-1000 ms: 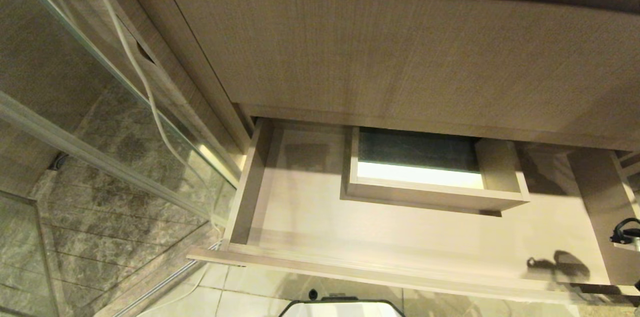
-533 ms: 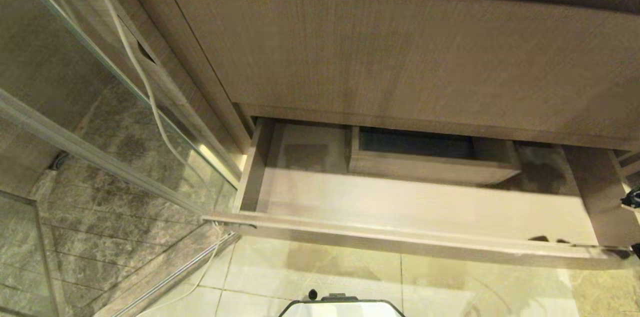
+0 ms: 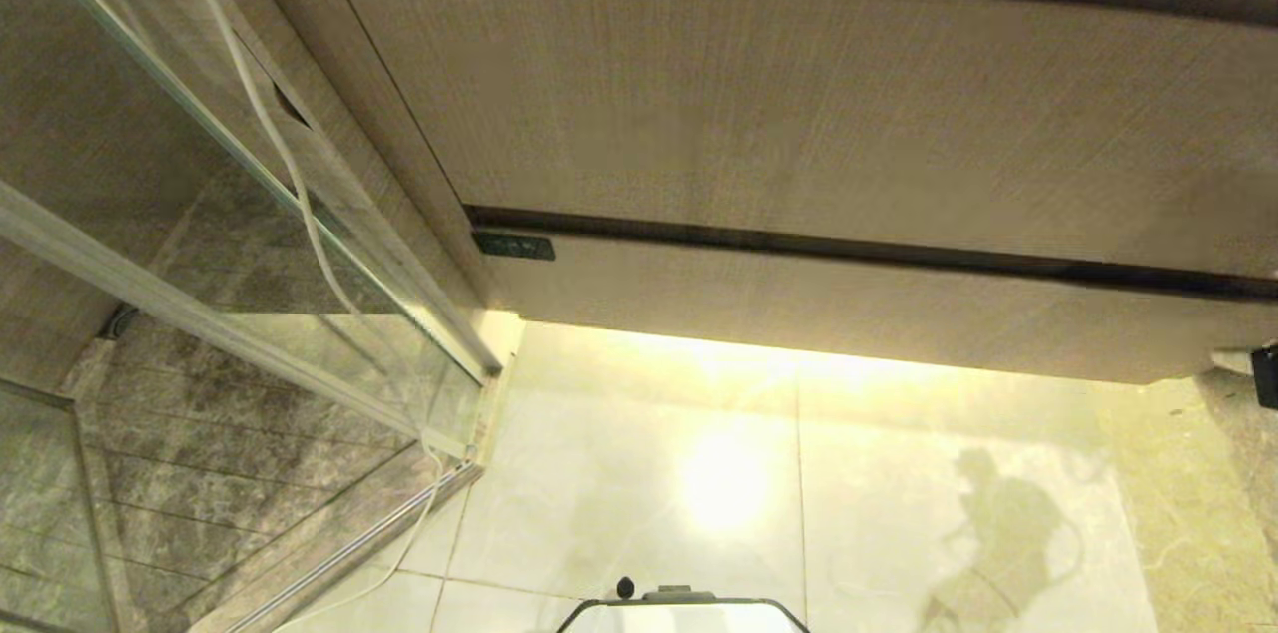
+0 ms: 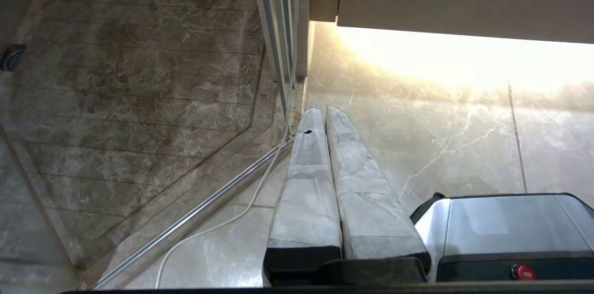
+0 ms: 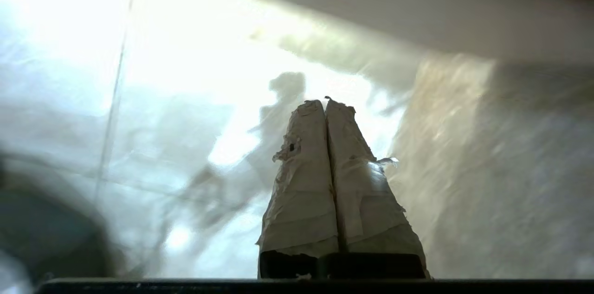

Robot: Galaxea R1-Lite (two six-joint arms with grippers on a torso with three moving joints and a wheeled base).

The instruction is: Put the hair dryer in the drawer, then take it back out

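Fingers pressed together, both grippers: right gripper off drawer front (shut, handle-less). Risk: slipping on reopening.

Light wood-grain drawer, dark label

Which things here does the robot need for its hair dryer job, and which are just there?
For the job:
drawer, pushed shut
right gripper, shut, empty, above the floor
The hair dryer is not in view.

Just there:
upper panel
white cable
glass door
floor
left gripper, parked, shut
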